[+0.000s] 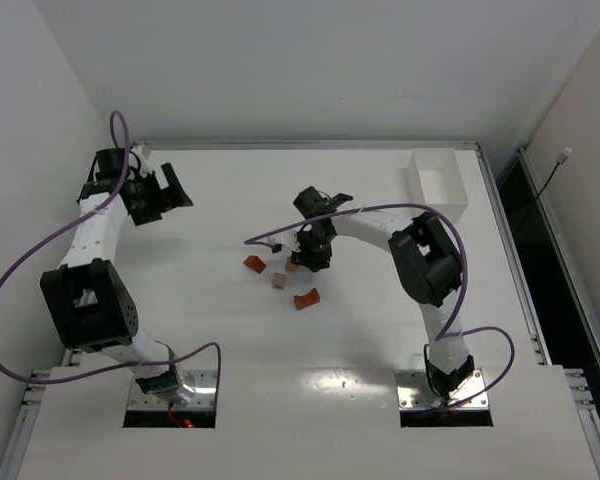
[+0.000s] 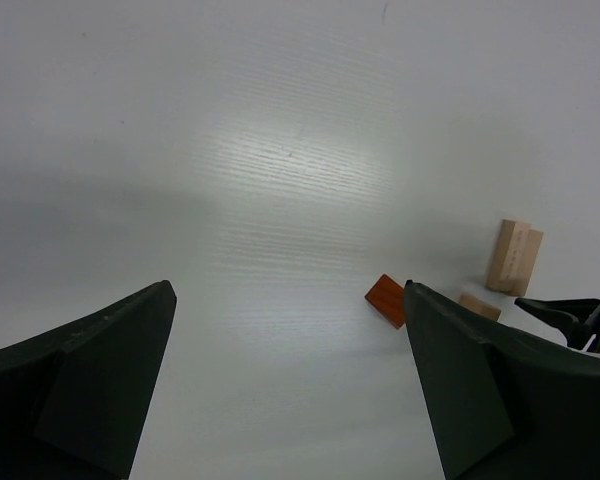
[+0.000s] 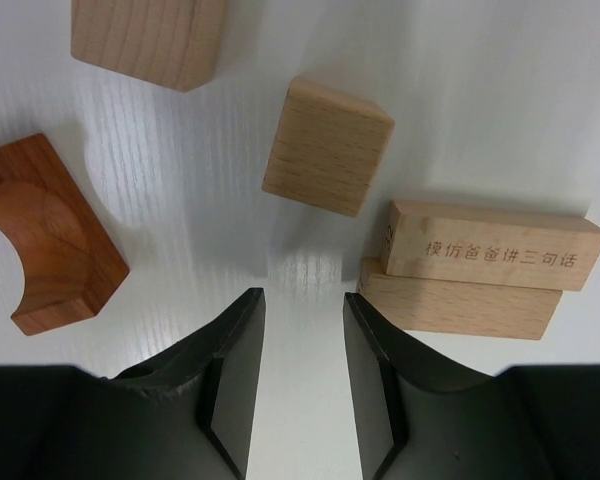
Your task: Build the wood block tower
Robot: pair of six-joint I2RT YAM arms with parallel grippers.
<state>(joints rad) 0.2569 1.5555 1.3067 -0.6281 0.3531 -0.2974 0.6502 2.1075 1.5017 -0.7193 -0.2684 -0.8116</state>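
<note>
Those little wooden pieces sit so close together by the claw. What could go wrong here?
The right jaws stand only slightly open, and their gap looks narrower than the nearest light tan wooden block, so they might shove it instead of gripping it. The two light tan wooden bars, touching each other, sit close beside one jaw; coming down could knock them apart.

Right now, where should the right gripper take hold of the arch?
Probably across the two straight outer ends of the arch, coming from above: it lies on its back, hollow facing up, so those faces are parallel and free. The right gripper hangs open beside it.
</note>
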